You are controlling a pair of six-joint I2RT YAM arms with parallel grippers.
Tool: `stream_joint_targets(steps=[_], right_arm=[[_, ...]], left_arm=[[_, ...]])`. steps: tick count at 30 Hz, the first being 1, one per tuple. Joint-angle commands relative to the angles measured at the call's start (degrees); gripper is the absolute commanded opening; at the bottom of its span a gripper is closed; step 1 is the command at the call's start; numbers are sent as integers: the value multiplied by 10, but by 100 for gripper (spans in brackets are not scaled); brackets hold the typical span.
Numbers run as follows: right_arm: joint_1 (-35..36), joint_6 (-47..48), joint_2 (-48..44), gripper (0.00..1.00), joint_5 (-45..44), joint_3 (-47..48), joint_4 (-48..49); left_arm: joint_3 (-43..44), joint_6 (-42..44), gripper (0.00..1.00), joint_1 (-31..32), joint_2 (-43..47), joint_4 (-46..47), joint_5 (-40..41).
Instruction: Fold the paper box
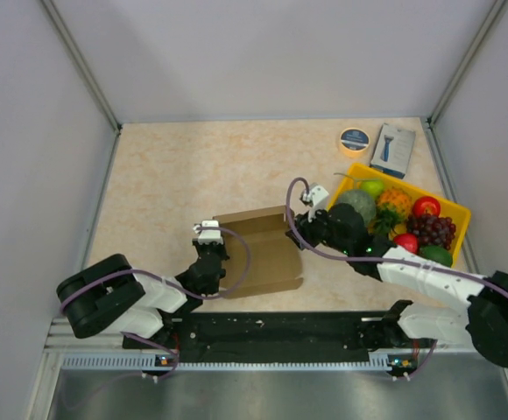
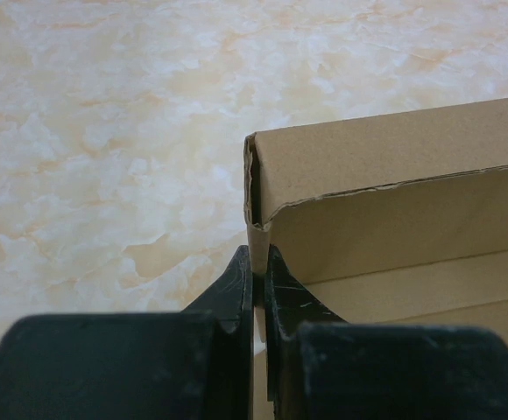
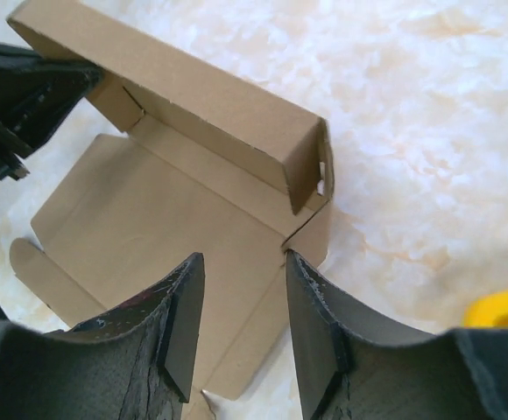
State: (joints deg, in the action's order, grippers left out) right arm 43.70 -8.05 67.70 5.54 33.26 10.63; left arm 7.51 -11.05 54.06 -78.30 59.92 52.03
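The left arm [image 1: 140,297] reaches in low from the near edge, and its jaws are pressed together on the left end wall of the cardboard box [image 1: 267,254], with the thin card pinched between them. Just ahead of those jaws the box's back wall [image 2: 394,166] stands up, its top folded over with a slightly ragged edge. To their right lies the open floor of the box [image 3: 149,227], flat on the marbled worktop [image 1: 166,175].

The right arm [image 1: 429,280] comes across from the right. Its jaws stand apart above the box's right end, the upright corner [image 3: 311,188] just beyond their tips. I cannot tell whether they touch the card.

Behind and to the right of these jaws sits a yellow tray [image 1: 359,169] of fruit. Farther back are a roll of tape [image 1: 354,140] and a small blue-and-white packet [image 1: 392,150].
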Motion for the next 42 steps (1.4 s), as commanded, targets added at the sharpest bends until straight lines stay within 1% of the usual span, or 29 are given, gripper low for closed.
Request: stream_joint_targets(steps=[1,2,3,4,6,7,8,9,10,12,13,14,16,17,18,23,24,26,32,34,37,38,42], right_arm=[[2,-25,-102,43,-70,-42,-21],[0,-28,-142,42,-80,-56,-13],[-11,-41,-164,45,-92,-69,-7],[-23,-51,-179,46,-116,-83,-13],[-61,-79,-197,47,-120,-88,-20],[-111,-89,-195,47,-91,-85,-25],[-136,-100,-189,47,-72,-82,-25],[-154,-108,-175,48,-37,-78,-22],[-175,-105,-160,48,-24,-66,-16],[-181,-74,-122,50,-12,-37,-34],[-181,-58,-63,50,-6,2,-45],[-180,-40,-37,49,1,21,-67],[-181,-9,26,49,25,57,-76],[-180,0,38,49,40,56,-51],[-176,29,47,49,94,54,-32],[-133,106,109,49,113,70,-13],[-123,114,114,48,131,72,-11],[-112,124,117,46,133,66,-8],[-93,133,89,47,144,38,25],[-88,138,87,47,149,42,18],[-81,139,82,49,138,37,27],[-79,138,81,51,137,35,37],[-62,135,82,53,98,31,73]], left_arm=[[15,-8,0,4,-6,12,14],[14,-9,0,3,-6,12,14],[13,-10,0,3,-6,13,13],[13,-11,0,3,-7,13,14],[15,-10,0,3,-8,11,14],[15,-9,0,4,-9,11,13],[17,-9,0,3,-9,10,13],[17,-9,0,4,-10,10,13],[17,-7,0,4,-10,10,13],[17,-9,0,4,-9,8,13],[18,-9,0,4,-10,7,13],[19,-9,0,4,-10,7,13],[22,-9,0,4,-14,7,13],[22,-9,0,4,-17,10,13],[22,-9,0,4,-19,11,11],[23,-2,0,6,-20,17,11],[22,-1,0,6,-20,17,11],[22,-1,0,6,-17,18,10],[19,-1,0,7,-17,23,10],[17,1,0,7,-19,28,9],[16,2,0,8,-16,27,10],[16,1,0,8,-16,27,9],[17,3,0,8,-19,31,7]])
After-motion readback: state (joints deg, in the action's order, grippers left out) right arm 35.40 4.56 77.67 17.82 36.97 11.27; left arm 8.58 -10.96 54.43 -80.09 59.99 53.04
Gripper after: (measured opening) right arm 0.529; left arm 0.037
